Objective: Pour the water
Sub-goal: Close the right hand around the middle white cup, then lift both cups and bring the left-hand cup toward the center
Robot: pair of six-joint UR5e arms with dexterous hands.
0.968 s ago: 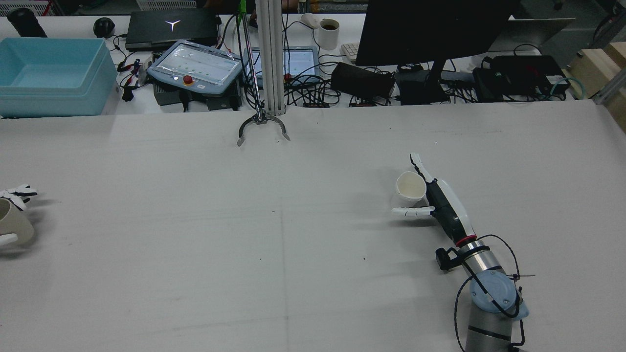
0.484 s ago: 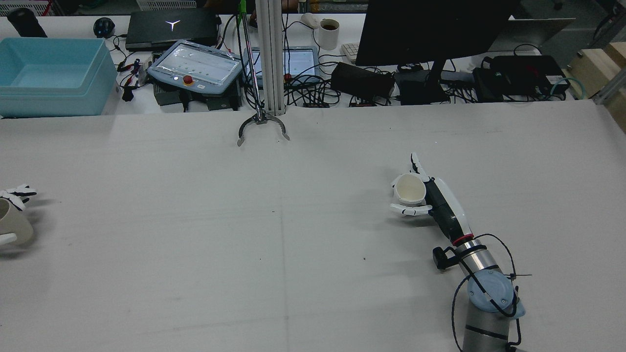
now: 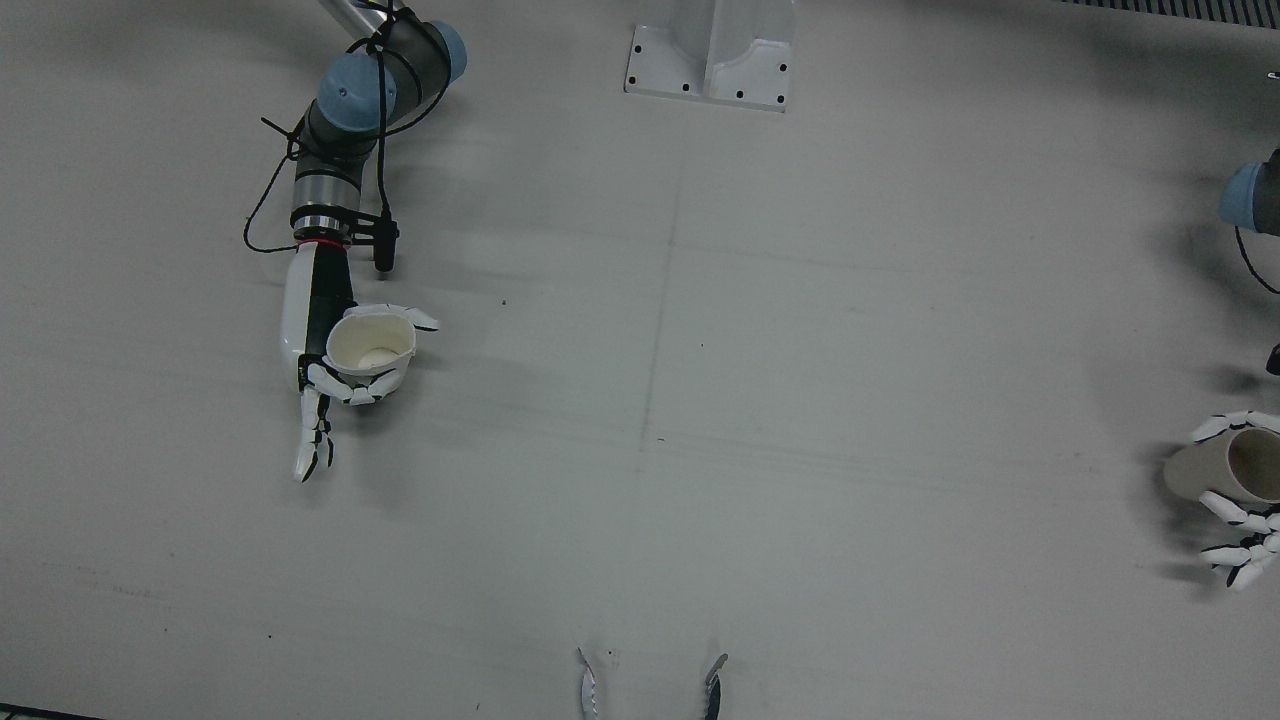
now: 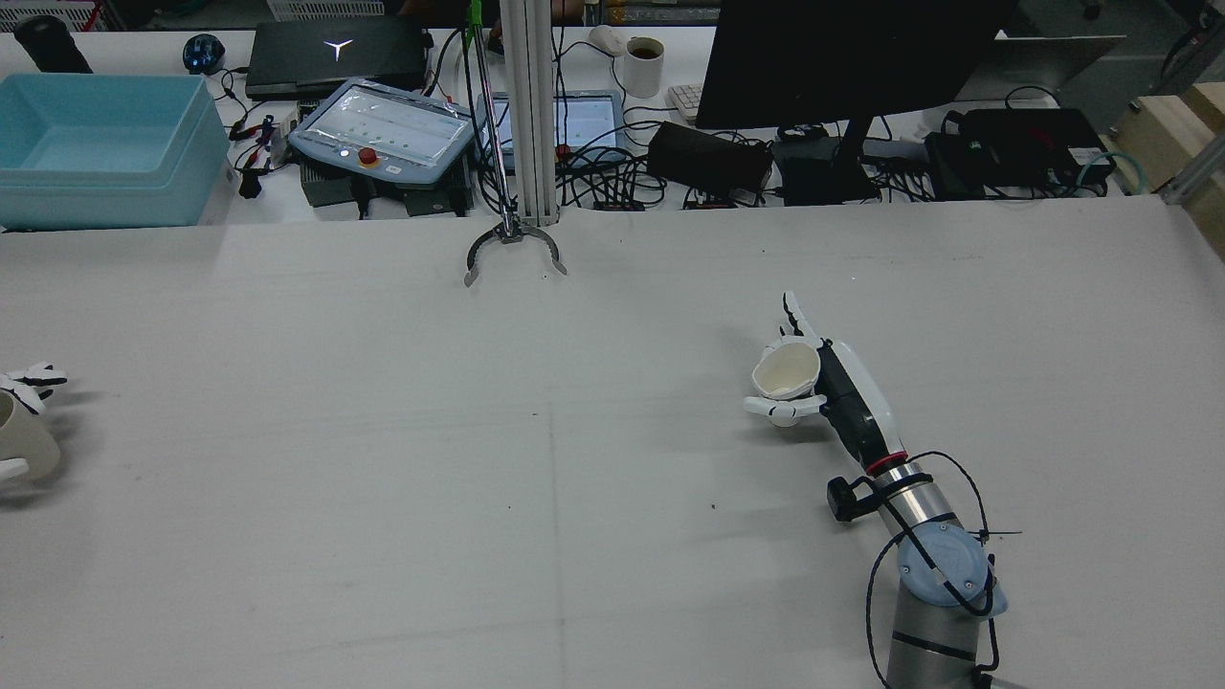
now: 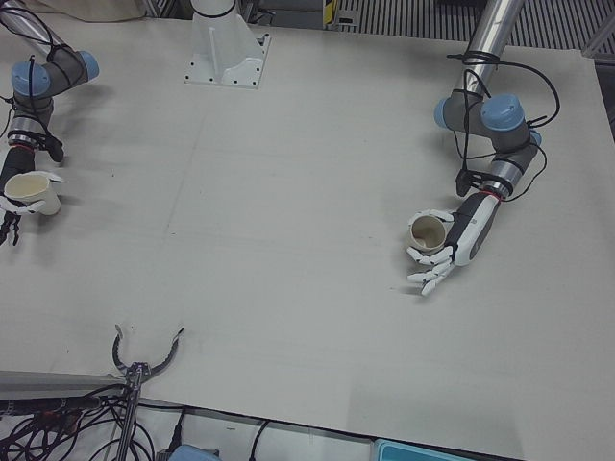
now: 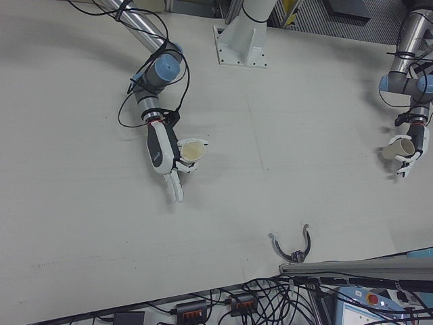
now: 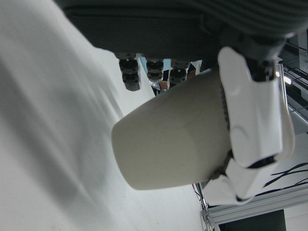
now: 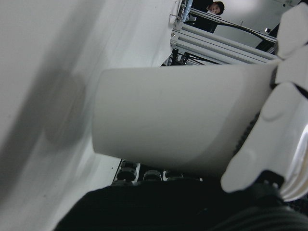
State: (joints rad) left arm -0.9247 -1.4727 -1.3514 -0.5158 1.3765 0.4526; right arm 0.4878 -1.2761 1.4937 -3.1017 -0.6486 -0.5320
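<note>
**Robot hands each hold a cup, far apart over the counter**

Right robot hand [image 4: 813, 383] is wrapped round a white cup [image 4: 787, 371]: thumb and some fingers curl about its wall, while other fingers [image 3: 312, 445] stretch straight out past it; the cup's mouth faces up and is tipped slightly toward the middle of the counter [image 4: 536, 459]; in the right hand view its base stands clear of the surface, with a shadow beneath; in the front view something pale shows at its bottom, though whether that is water I cannot tell.

Left robot hand [image 5: 450, 245] is closed on a beige cup [image 5: 426, 230] at the far left side of the counter, well apart from the white cup; thumb on one side, fingers [image 5: 430, 279] spread below the cup in the left-front view; the cup leans, its mouth turned partly sideways in the front view; in the left hand view the base hangs above the surface.

Between the arms, at the counter's far edge, the curved jaws of a grabber tool [image 4: 514, 251] lie open on the surface; beyond it stand a blue bin [image 4: 100, 148], a teach pendant [image 4: 383, 129] and a monitor [image 4: 852, 57].
</note>
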